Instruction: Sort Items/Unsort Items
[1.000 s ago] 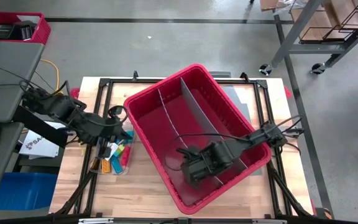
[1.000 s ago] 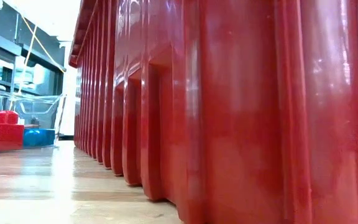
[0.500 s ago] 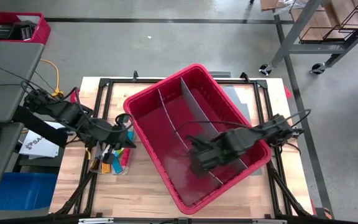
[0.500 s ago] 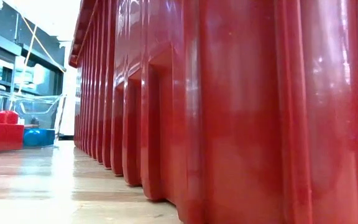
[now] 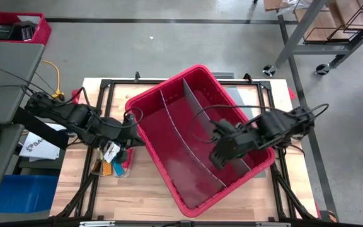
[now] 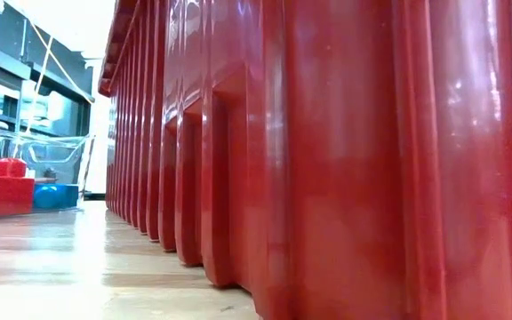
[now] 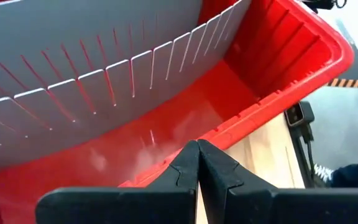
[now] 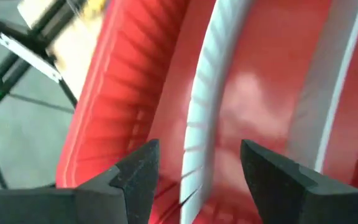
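The red bin [image 5: 197, 135] sits askew on the desk [image 5: 150, 189], two grey dividers [image 5: 191, 132] splitting it. The right gripper [image 5: 219, 154] hangs over the bin's middle section, fingers [image 8: 272, 177] spread and empty. The left gripper [image 7: 197, 163] is at the bin's left rim, fingers clenched on nothing, with the items [image 5: 113, 165] in a clear container just left of the bin.

The bin [image 5: 197, 142] sits at the frame's centre on the tabletop [image 5: 150, 192]. The items [image 5: 115, 165] lie just left of it, beneath the left pincer [image 5: 126, 144]. The right pincer [image 5: 218, 156] hangs above the bin, centre-right.
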`<state>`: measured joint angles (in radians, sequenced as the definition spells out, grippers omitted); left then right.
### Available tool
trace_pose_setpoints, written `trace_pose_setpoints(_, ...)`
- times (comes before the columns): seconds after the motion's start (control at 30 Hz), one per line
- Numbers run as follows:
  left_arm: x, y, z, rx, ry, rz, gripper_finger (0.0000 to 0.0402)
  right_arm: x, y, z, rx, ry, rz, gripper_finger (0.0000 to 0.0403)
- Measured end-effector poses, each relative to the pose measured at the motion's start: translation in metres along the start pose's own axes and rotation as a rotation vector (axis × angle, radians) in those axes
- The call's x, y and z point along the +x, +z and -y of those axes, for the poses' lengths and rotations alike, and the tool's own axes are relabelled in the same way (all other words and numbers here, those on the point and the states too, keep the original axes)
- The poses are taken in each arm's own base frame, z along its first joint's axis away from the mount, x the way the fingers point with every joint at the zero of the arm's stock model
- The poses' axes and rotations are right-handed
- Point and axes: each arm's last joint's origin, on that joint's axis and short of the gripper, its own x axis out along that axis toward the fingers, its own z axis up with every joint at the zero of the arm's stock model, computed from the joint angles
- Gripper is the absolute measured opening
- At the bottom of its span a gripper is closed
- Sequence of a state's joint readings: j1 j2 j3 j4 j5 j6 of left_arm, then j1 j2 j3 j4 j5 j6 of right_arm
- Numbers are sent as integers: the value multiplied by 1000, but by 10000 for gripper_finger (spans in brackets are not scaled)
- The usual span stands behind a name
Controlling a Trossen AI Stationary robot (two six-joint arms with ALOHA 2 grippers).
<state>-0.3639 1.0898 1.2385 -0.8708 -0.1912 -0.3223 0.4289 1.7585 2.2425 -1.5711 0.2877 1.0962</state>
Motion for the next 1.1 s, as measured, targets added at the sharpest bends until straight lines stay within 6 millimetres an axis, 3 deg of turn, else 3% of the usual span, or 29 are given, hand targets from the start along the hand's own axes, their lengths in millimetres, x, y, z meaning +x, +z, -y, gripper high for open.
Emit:
trace_pose_setpoints(0.2,7,1,1,-99,-29,-28,0,-41,-3,36,43,7,142,201)
trace_pose_setpoints(0.3,9,1,2,-157,-30,-37,0,-46,-11,58,124,-27,190,189)
trace_pose_setpoints(0.4,12,2,2,-204,-28,-44,0,-48,-19,66,182,21,234,184)
trace_pose_setpoints(0.6,20,2,4,-225,-18,-66,0,-51,-15,59,328,269,268,183)
trace_pose_setpoints(0.77,28,2,5,-250,-31,-101,0,-52,-9,39,270,434,285,183)
trace_pose_setpoints(0.9,35,1,8,-260,-87,-155,0,-33,-34,17,251,444,14,183)
trace_pose_setpoints(1.1,44,0,10,-204,-93,-185,0,-5,-116,0,352,40,-546,183)
